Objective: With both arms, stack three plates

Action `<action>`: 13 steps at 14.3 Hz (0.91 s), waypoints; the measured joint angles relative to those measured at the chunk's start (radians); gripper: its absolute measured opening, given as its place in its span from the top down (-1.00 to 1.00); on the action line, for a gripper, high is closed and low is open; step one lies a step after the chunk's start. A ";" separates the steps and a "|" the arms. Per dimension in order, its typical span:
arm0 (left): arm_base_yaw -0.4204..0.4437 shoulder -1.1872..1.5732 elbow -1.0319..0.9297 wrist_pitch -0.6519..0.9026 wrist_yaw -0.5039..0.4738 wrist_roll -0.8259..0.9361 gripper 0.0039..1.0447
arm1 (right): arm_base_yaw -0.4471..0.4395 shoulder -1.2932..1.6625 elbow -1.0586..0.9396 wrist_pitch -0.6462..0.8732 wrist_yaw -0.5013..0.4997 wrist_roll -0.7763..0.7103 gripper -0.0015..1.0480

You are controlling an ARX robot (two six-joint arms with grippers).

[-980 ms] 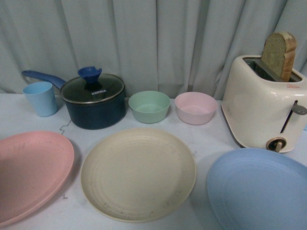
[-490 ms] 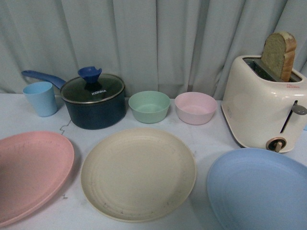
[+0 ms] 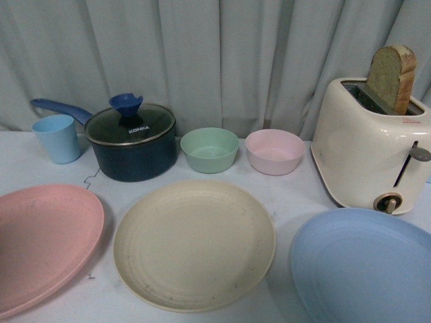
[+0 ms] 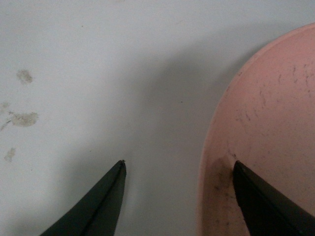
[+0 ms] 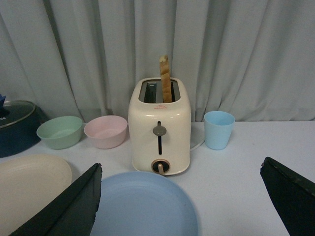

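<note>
Three plates lie side by side on the white table in the front view: a pink plate (image 3: pixel 40 245) at the left, a cream plate (image 3: pixel 194 243) in the middle, a light blue plate (image 3: pixel 363 268) at the right. Neither gripper shows in the front view. In the left wrist view my left gripper (image 4: pixel 179 169) is open, low over the table, straddling the rim of the pink plate (image 4: pixel 268 128); one fingertip (image 4: pixel 246 182) is over the plate. In the right wrist view my right gripper (image 5: pixel 179 177) is open wide, above the near side of the blue plate (image 5: pixel 142 204), apart from it.
Behind the plates stand a blue cup (image 3: pixel 58 138), a dark lidded saucepan (image 3: pixel 133 140), a green bowl (image 3: pixel 209 149), a pink bowl (image 3: pixel 274 151) and a cream toaster (image 3: pixel 370 151) holding a bread slice. Another blue cup (image 5: pixel 218 129) stands beside the toaster in the right wrist view.
</note>
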 joint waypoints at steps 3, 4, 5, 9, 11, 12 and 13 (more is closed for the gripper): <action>-0.008 0.000 0.000 0.000 0.003 -0.006 0.15 | 0.000 0.000 0.000 0.000 0.000 0.000 -0.87; -0.010 0.000 0.000 0.001 0.003 -0.008 0.39 | 0.000 0.000 0.000 0.000 0.000 0.000 -0.87; -0.010 0.000 0.000 0.006 0.002 -0.012 0.56 | 0.000 0.000 0.000 0.000 0.000 0.000 -0.87; 0.001 -0.072 0.004 -0.043 0.036 -0.043 0.94 | 0.000 0.000 0.000 0.000 0.000 0.000 -0.87; 0.016 -0.159 0.004 -0.104 0.053 -0.035 0.95 | 0.000 0.000 0.000 0.000 0.000 0.000 -0.87; 0.031 -0.212 0.004 -0.143 0.066 -0.030 0.95 | 0.000 0.000 0.000 0.000 0.000 0.000 -0.87; 0.049 -0.280 0.004 -0.194 0.098 -0.032 0.95 | 0.000 0.000 0.000 0.000 0.000 0.000 -0.87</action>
